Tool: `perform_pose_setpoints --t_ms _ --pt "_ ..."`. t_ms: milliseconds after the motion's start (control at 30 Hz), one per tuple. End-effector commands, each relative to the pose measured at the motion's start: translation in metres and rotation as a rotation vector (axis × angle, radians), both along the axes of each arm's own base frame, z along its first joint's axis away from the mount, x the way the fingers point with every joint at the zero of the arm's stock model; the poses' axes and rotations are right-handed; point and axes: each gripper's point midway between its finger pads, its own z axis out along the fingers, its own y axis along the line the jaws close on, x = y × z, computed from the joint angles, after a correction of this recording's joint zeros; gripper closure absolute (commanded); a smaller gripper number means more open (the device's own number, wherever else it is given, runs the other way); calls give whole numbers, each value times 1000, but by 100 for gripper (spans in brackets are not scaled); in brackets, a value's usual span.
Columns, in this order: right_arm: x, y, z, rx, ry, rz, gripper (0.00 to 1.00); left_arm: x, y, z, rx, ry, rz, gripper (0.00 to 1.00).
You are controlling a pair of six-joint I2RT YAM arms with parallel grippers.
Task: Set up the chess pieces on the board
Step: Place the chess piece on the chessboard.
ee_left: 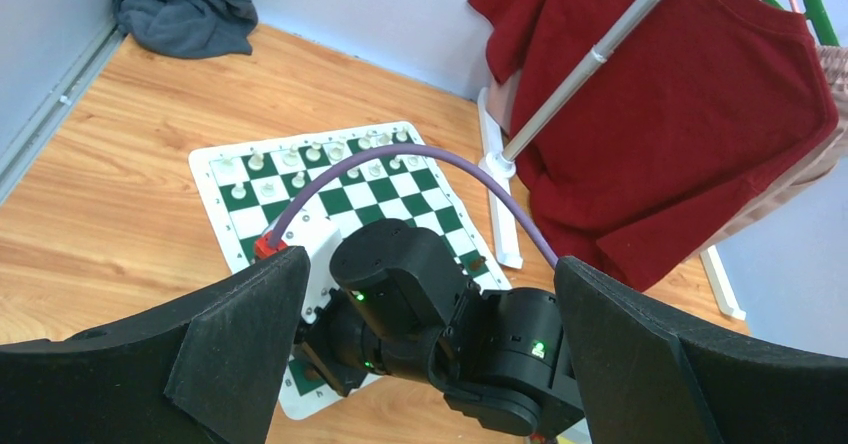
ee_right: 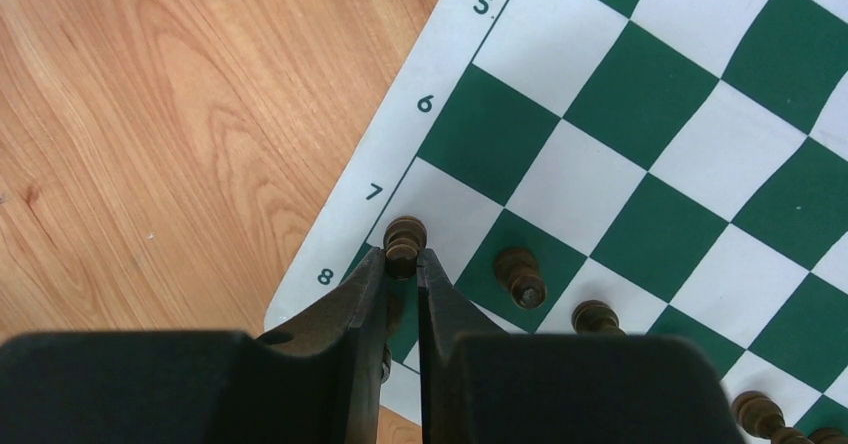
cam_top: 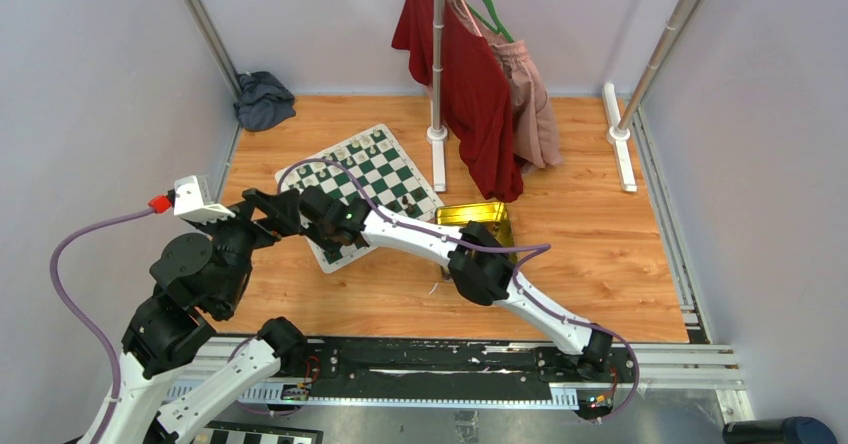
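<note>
The board (ee_right: 600, 114) shows its corner by the numbers 7 and 8 in the right wrist view. My right gripper (ee_right: 402, 259) is shut on a dark brown chess piece (ee_right: 404, 236) at that corner square. More dark pieces (ee_right: 520, 276) stand along the near rows. Cream-white pieces (ee_left: 315, 152) line the board's (ee_left: 350, 204) far edge. My left gripper (ee_left: 430, 269) hangs wide open above the right arm's wrist (ee_left: 400, 284), holding nothing. From the top the board (cam_top: 385, 169) lies left of centre, with both wrists over its near-left side.
A shiny gold tin (cam_top: 475, 214) sits right of the board. A clothes rack post (cam_top: 437, 64) with a red shirt (cam_top: 470, 94) stands just behind it. A grey cloth (cam_top: 262, 99) lies in the back left corner. Walls close in on both sides.
</note>
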Motion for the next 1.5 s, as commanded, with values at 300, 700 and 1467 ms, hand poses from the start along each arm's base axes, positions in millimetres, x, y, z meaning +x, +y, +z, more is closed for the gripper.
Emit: perform_pose_setpoints --t_ms 300,700,1467 --pt "5 6 5 17 -17 6 100 -4 0 16 -10 -48 -20 0" --pt "9 5 7 20 -20 2 78 -3 0 14 -3 -45 -22 0" --pt "18 3 26 49 -41 -2 67 0 -6 15 -9 -41 -37 0"
